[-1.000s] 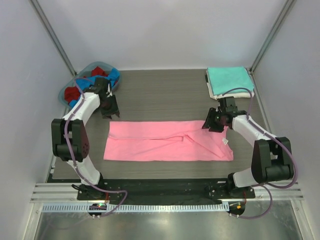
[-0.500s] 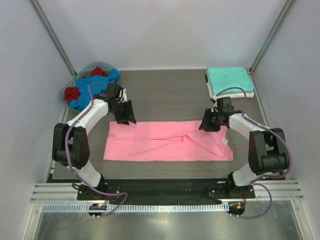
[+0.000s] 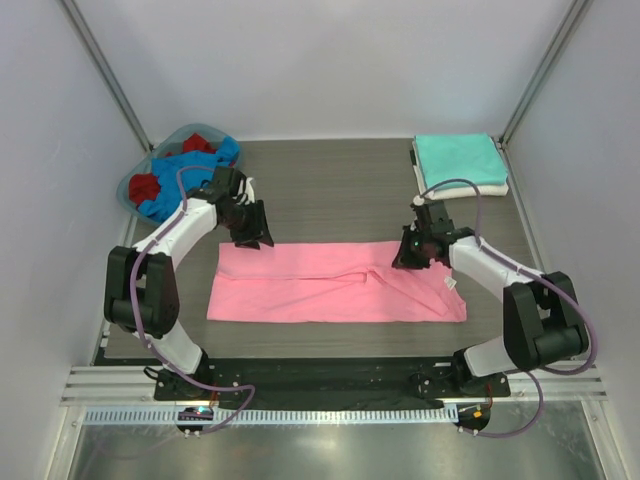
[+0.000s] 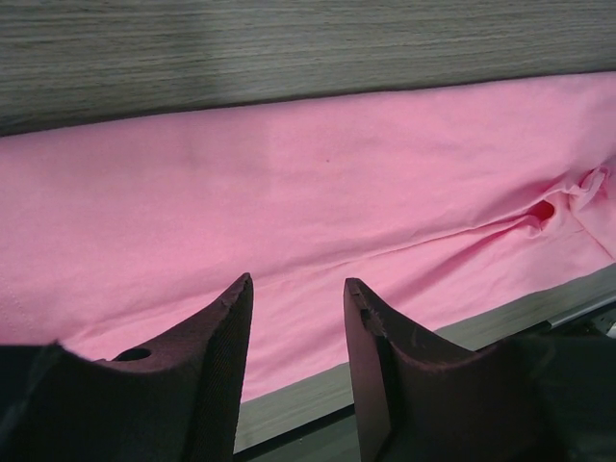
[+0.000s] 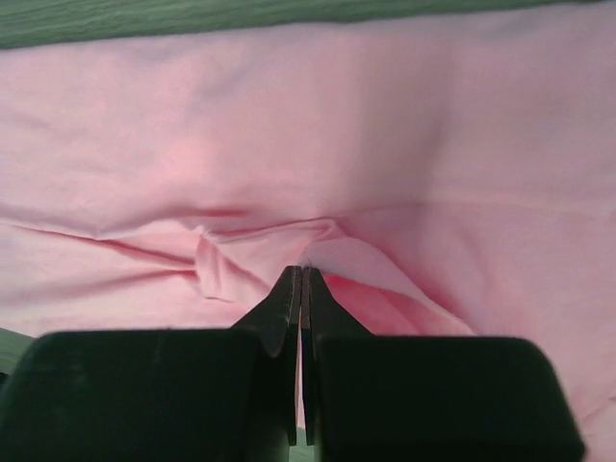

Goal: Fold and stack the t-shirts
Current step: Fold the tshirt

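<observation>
Since the pink t-shirt (image 3: 335, 282) runs left-right, left gripper (image 3: 250, 238), spread, hangs over its far-left edge, right gripper (image 3: 408, 258), clenched, far-right.

Robotics lab test cell. White panel walls (image 3: 330, 60) and aluminium corner posts (image 3: 105, 70) are enclosing a dark wood-grain table (image 3: 330, 190); aluminium rails (image 3: 100, 385) are running past cabled arm bases (image 3: 180, 375), well in front of the left gripper (image 4: 296, 281).
</observation>
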